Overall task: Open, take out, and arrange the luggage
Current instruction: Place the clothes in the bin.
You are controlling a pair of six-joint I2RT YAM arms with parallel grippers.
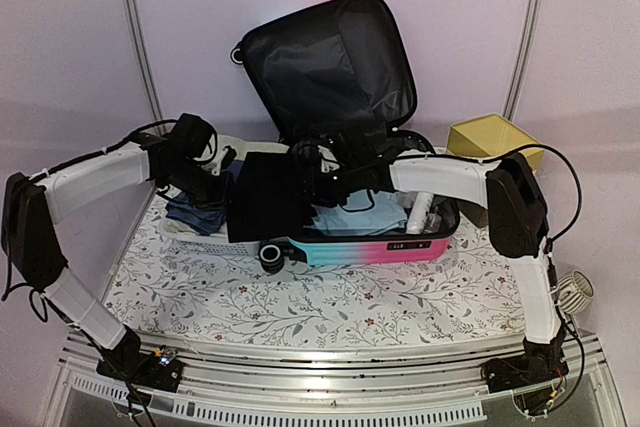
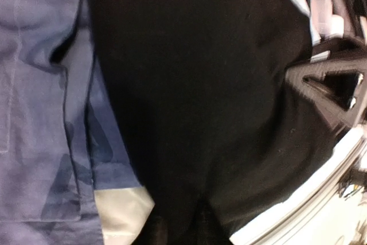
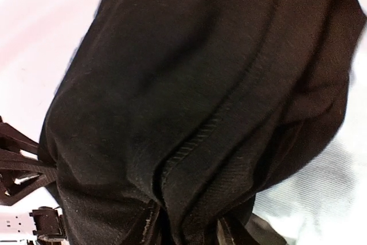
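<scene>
Luggage lies open mid-counter, lid raised toward 12 o'clock. Black cloth at its 9 o'clock edge hangs between the left end effector and the right end effector; the right one is partly apart, but I cannot tell whether the left one is clamped or apart.

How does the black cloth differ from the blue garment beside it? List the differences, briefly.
Colour: the black cloth is plain black, while the blue garment is dusky blue with visible seams.
Pose: the black cloth hangs over the left edge of the luggage, while the blue garment lies rumpled outside it, further left.
Area in view: the black cloth shows more surface than the blue garment.
Both are soft fabric.
</scene>
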